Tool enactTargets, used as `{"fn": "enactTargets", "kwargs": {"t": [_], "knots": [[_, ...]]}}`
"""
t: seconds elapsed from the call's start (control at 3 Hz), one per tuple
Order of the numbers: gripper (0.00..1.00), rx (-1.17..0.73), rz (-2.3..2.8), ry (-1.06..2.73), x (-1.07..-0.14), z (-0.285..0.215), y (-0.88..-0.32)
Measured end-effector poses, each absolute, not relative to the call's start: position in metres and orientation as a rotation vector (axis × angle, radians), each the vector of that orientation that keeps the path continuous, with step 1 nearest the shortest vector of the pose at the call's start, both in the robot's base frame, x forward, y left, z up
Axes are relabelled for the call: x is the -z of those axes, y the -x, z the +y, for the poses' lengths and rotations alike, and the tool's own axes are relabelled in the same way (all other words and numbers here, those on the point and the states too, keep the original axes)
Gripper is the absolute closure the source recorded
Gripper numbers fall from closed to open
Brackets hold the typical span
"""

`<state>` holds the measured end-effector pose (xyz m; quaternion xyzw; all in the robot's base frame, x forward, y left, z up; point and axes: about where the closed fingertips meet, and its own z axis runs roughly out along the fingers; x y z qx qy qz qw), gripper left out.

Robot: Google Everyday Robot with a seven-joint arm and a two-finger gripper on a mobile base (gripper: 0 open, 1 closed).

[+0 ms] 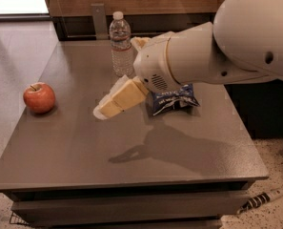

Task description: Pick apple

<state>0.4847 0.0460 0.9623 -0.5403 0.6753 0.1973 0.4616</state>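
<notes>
The apple [39, 98] is small, round and red with a yellow-orange blush and a short dark stem. It sits on the grey table [84, 151] near its left edge. My gripper [103, 109] hangs above the middle of the table on the end of the big white arm [203, 61], which reaches in from the right. The gripper points left and down toward the apple. It is to the right of the apple, well apart from it, and holds nothing that I can see.
A clear water bottle [121, 44] stands upright at the back of the table, just behind the gripper. A dark blue chip bag [172, 99] lies under the arm's wrist. A wooden wall runs behind the table. A striped cable [262, 199] lies on the floor at the lower right.
</notes>
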Motion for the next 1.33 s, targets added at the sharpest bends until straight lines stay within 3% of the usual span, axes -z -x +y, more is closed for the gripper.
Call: {"fn": "enactTargets", "kwargs": {"t": [0.67,1.33], "knots": [[0.00,-0.494,1.641,1.317,-0.958,0.056,-0.504],[0.00,-0.559,1.599,1.232,-0.922,0.112,-0.572]]}}
